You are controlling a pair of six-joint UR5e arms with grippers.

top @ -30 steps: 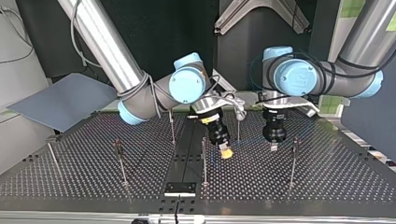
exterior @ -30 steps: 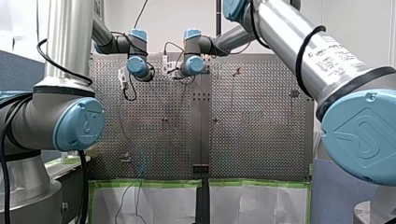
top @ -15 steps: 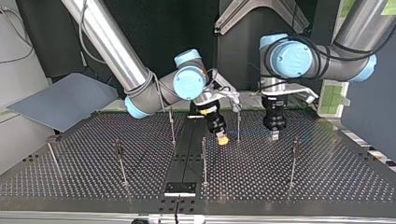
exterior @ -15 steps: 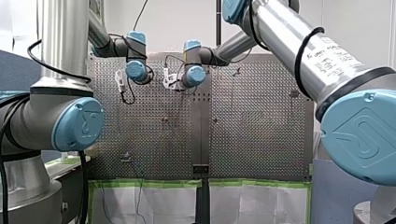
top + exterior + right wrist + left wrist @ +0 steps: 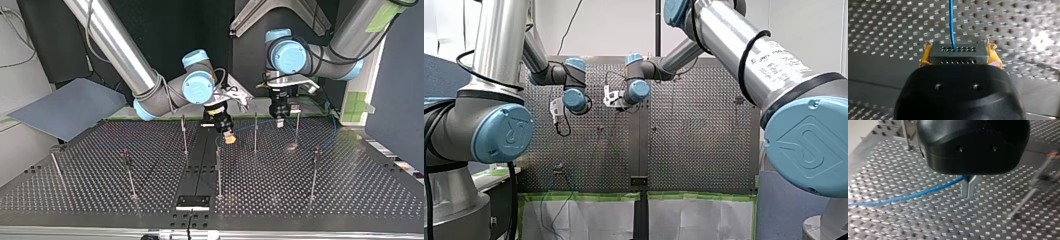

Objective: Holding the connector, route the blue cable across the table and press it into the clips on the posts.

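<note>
Right pincer (image 5: 230, 139) back, clamps connector (image 5: 958, 52), blue cable (image 5: 951, 22)

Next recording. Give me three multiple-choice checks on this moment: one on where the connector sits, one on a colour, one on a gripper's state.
1. Where is the connector?
A. Lying loose, away from both arms
B. Between the pads of my right gripper
C. Clipped onto a post

2. What colour are those pads?
A. Yellow
B. White
C. Green

3. What is my left gripper doing?
A. Open, hovering above the cable
B. Shut on a post
C. Shut on the blue cable

Answers:
1 B: the right wrist view shows the dark block clamped between the pads, with the cable running out ahead.
2 A: yellow shows on both sides of the block.
3 C: the left wrist view shows the metal fingers closed together with the cable pinched between them.
</note>
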